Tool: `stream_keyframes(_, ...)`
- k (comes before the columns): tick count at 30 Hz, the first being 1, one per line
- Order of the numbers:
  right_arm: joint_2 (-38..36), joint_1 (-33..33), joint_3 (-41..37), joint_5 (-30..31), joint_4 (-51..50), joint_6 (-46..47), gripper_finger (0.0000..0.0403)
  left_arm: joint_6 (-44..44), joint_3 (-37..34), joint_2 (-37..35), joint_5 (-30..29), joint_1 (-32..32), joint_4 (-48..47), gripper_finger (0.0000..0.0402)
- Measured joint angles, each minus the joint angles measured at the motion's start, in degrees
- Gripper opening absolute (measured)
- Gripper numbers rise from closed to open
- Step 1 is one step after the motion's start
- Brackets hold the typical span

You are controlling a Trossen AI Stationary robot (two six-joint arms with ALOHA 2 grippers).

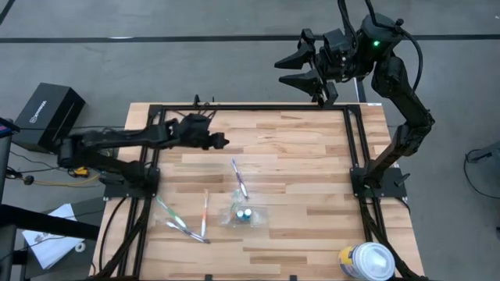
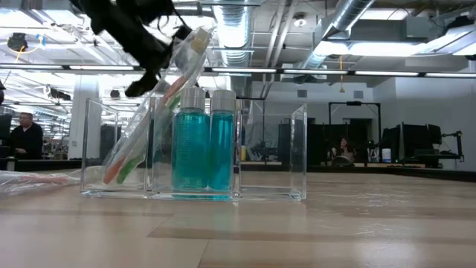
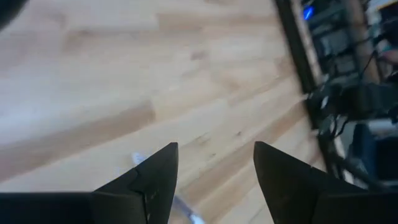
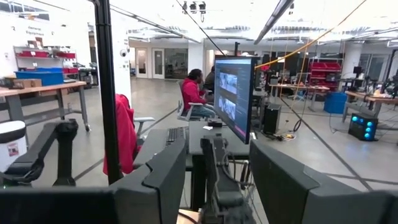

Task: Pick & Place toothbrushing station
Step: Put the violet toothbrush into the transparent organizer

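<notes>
A see-through plastic holder (image 1: pixel 244 215) stands on the table near its middle. In the low view, two teal tubes (image 2: pixel 201 141) stand upright in the holder's (image 2: pixel 271 152) middle compartment, and toothbrushes (image 2: pixel 145 130) lean in the left one, lower ends on its floor. A pale toothbrush (image 1: pixel 239 179) shows just beyond the holder, and three more (image 1: pixel 205 212) (image 1: pixel 176 224) lie to its left. My left gripper (image 1: pixel 221 141) (image 3: pixel 214 158) is open and empty above the table, far-left of the holder. My right gripper (image 1: pixel 291 70) (image 4: pixel 217 165) is open and empty beyond the table's far edge.
A round white-lidded canister (image 1: pixel 367 261) stands at the near right corner. A black frame (image 1: pixel 351 140) runs along the table's sides and far edge. A black box (image 1: pixel 48 115) sits off the table's left. Bare wood lies right of the holder.
</notes>
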Motion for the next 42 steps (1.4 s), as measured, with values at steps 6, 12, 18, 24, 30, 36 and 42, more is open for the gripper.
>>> stream_keyframes(6,0.00,-1.07,0.02,0.09,-1.26,-0.47,0.0168,1.76,0.00,7.13,6.85,1.63,0.40,0.0204)
stream_keyframes(12,0.04,-3.85,0.02,3.19,-9.18,-0.56,0.0168,1.34,0.02,10.67,9.34,1.22,1.13,0.0194)
stream_keyframes(18,0.84,-4.50,-0.02,3.26,-9.79,-1.16,0.0168,-0.11,0.02,14.56,12.00,2.25,0.91,0.0192)
stream_keyframes(24,1.37,-4.07,0.00,3.22,-10.10,-1.93,0.0168,-0.16,0.02,18.92,15.23,2.89,2.06,0.0199)
stream_keyframes(30,1.40,-4.11,0.00,3.05,-9.97,-2.09,0.0168,-1.57,0.04,22.21,16.35,2.89,4.63,0.0200)
stream_keyframes(36,1.40,-4.11,0.00,1.69,-9.97,-2.07,0.0168,-2.88,1.39,26.23,17.60,2.89,6.59,0.0200)
stream_keyframes(42,1.40,-4.11,0.00,1.53,-9.97,-2.07,0.0168,-3.12,4.39,31.33,19.27,2.89,7.14,0.0200)
